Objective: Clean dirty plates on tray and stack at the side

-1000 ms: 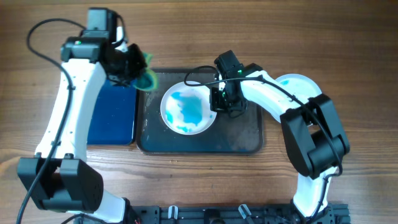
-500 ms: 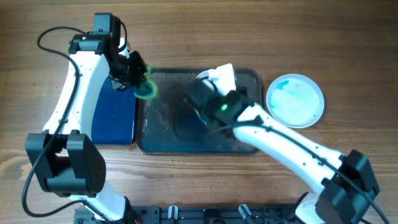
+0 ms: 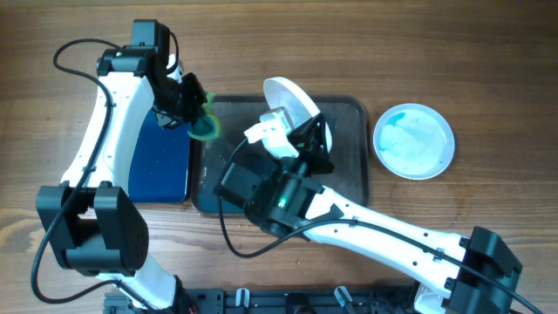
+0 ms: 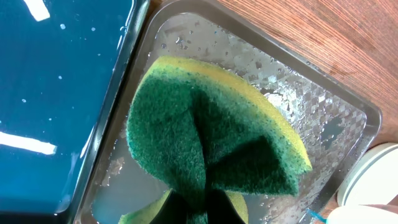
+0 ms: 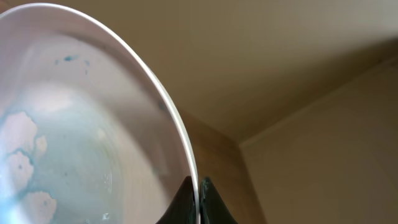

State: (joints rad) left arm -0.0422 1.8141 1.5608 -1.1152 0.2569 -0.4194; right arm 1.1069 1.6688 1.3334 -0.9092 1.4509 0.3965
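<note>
In the overhead view, the left gripper (image 3: pixel 199 116) is seen clamped on a folded green sponge (image 3: pixel 207 129) above the 10 o'clock corner of the dark tray (image 3: pixel 349 179), with the blue tray (image 3: pixel 157 166) just beside it at 9 o'clock. The right gripper (image 3: pixel 302 129) is closed on the rim of the raised plate (image 3: pixel 292 100), which is held tilted on edge over the tray's 12 o'clock side; from the sponge it lies at about 3 o'clock, near but apart. A second plate (image 3: pixel 414 139), smeared teal, lies flat on the wooden table (image 3: pixel 453 52), well apart at 3 o'clock of the tray; no third plate is seen. In the left wrist view, the sponge (image 4: pixel 211 149) is shown bent double, coarse green scouring face outward, yellow foam at its edges, over the wet, beaded tray (image 4: pixel 317 118); a white plate rim (image 4: pixel 373 180) shows at 4 o'clock. In the right wrist view, the fingertips (image 5: pixel 186 198) are pinched tight on the thin rim of the plate (image 5: pixel 74 124), whose glossy concave face carries pale teal blotches.
</note>
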